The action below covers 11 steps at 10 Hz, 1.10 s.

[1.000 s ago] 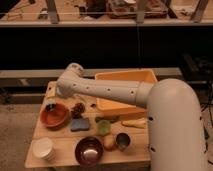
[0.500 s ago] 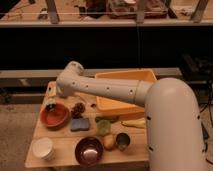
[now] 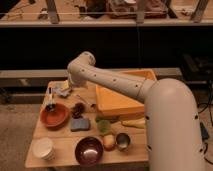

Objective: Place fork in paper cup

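The fork (image 3: 86, 101) is a thin silvery stick lying on the wooden table (image 3: 60, 137), between the red bowl and the orange tray. At the table's front left corner stands the paper cup (image 3: 42, 148), off-white, short and upright. My white arm reaches in from the right, bends at the elbow (image 3: 81, 64) and drops to the gripper (image 3: 62, 90) at the table's back left. The gripper hangs just left of the fork and behind the red bowl. It is open and nothing shows in it.
A red bowl (image 3: 54, 116) holds a dark-handled utensil (image 3: 50, 100). An orange tray (image 3: 120, 97) fills the back right. Nearby are a dark cone (image 3: 77, 109), blue sponge (image 3: 79, 124), green item (image 3: 103, 125), purple bowl (image 3: 89, 150), yellow fruit (image 3: 108, 142), metal cup (image 3: 122, 141) and banana (image 3: 132, 122).
My arm's elbow has risen slightly and shifted right, carrying the gripper a little. Nothing on the table has moved.
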### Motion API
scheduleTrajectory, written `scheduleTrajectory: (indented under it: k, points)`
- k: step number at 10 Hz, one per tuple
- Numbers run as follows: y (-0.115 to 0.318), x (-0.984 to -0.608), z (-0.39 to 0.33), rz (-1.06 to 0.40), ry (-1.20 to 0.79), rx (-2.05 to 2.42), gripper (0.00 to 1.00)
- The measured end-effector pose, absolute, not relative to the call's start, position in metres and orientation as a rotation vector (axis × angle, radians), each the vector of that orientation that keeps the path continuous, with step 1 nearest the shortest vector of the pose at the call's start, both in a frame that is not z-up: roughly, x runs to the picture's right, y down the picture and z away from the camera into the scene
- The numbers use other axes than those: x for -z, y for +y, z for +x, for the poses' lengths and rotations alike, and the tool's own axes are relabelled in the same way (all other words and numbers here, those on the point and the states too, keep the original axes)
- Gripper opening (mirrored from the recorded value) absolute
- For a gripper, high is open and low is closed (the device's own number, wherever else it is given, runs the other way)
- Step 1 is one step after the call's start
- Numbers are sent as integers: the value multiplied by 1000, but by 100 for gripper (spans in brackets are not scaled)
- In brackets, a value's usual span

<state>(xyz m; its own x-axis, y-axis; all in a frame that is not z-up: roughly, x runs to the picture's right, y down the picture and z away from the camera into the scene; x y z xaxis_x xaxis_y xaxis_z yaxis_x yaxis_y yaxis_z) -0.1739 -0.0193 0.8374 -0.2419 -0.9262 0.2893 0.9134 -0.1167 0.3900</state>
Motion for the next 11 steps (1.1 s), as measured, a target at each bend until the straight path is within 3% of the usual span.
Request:
scheduleTrajectory:
  k: [2,7,11]
  points:
    - [-20,-840,-178,16,-587,1749,80]
    - [-4,-891,-211,-153,-649,1938,80]
    - [16,-921,-188,-228,-695,1899,80]
